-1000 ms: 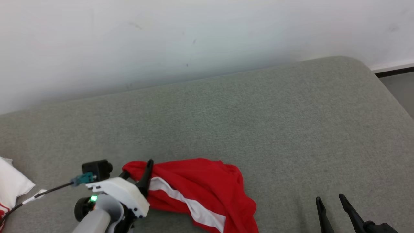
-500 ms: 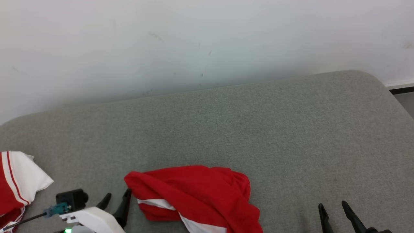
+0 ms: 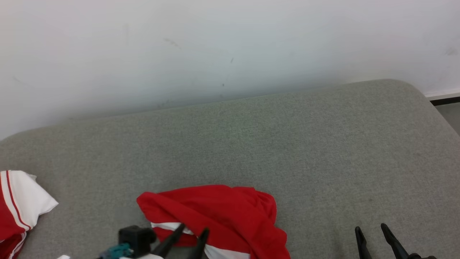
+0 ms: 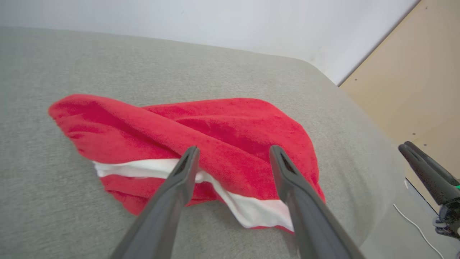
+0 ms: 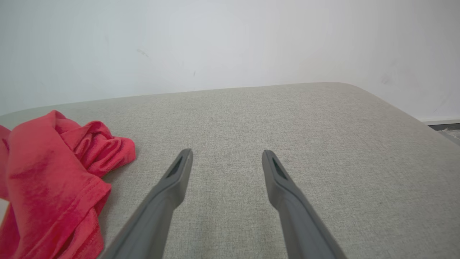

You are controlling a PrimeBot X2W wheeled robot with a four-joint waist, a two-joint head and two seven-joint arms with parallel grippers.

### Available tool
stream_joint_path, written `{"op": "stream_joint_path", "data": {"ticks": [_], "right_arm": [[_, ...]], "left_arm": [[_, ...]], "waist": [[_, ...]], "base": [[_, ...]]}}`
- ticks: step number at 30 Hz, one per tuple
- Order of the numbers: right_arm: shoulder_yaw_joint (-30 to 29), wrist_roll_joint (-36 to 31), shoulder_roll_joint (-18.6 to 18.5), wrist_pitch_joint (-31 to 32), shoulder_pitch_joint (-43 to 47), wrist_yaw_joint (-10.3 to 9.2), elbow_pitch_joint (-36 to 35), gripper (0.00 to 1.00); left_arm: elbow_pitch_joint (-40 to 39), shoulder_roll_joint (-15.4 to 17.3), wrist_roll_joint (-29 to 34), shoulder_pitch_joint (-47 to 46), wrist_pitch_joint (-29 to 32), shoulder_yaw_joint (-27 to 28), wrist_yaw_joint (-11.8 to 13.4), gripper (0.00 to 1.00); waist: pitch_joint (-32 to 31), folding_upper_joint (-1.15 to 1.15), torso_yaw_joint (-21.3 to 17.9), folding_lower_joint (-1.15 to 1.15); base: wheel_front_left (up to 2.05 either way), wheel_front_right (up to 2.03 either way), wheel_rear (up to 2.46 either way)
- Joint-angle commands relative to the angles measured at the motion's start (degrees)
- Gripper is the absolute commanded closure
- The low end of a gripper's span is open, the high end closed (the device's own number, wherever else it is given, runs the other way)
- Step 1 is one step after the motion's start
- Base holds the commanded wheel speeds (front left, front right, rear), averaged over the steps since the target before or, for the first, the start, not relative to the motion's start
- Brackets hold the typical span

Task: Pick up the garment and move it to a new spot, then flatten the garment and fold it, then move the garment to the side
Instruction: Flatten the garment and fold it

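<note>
Lying crumpled just beyond the spread, empty left gripper (image 4: 234, 149): red garment (image 4: 215, 122), apparently placed, unflattened. Right gripper (image 5: 227, 153) spread, idle. Flattening, folding, side-move outstanding.

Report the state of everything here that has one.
Red garment: crumpled, unfolded, lying free on the grey cushion.
Left gripper: open, fingers at the garment's near edge.
Right gripper: open, empty, apart from the garment.
Red-and-white cloth: bunched at the cushion's left edge.

Left end effector (image 3: 193, 228) spread, right (image 3: 370, 227) — likewise
</note>
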Motion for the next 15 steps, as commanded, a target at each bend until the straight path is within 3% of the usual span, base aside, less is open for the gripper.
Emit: {"op": "stream_joint_path", "data": {"ticks": [1, 6, 15], "right_arm": [[-0.16, -0.07, -0.37, 0.07, 0.11, -0.17, -0.22, 0.0], [0.55, -0.09, -0.58, 0.07, -1.04, -0.17, -0.5, 0.0], [0.57, 0.23, -0.09, 0.06, -2.02, -0.17, -0.67, 0.0]], "left_arm": [[-1.04, -0.51, 1.42, 0.63, 0.63, -0.8, 0.07, 0.0], [-3.3, -2.95, 2.46, -0.93, 3.87, -6.33, -1.4, 0.0], [5.9, -8.18, 4.82, -4.03, 7.65, -13.97, -3.12, 0.0]], "waist": [[0.01, 0.0, -0.16, 0.0], [0.47, 0.0, -1.44, 0.0], [2.42, 0.0, -5.62, 0.0]], "base": [[0.0, 0.0, 0.0], [0.0, 0.0, 0.0], [0.0, 0.0, 0.0]]}}
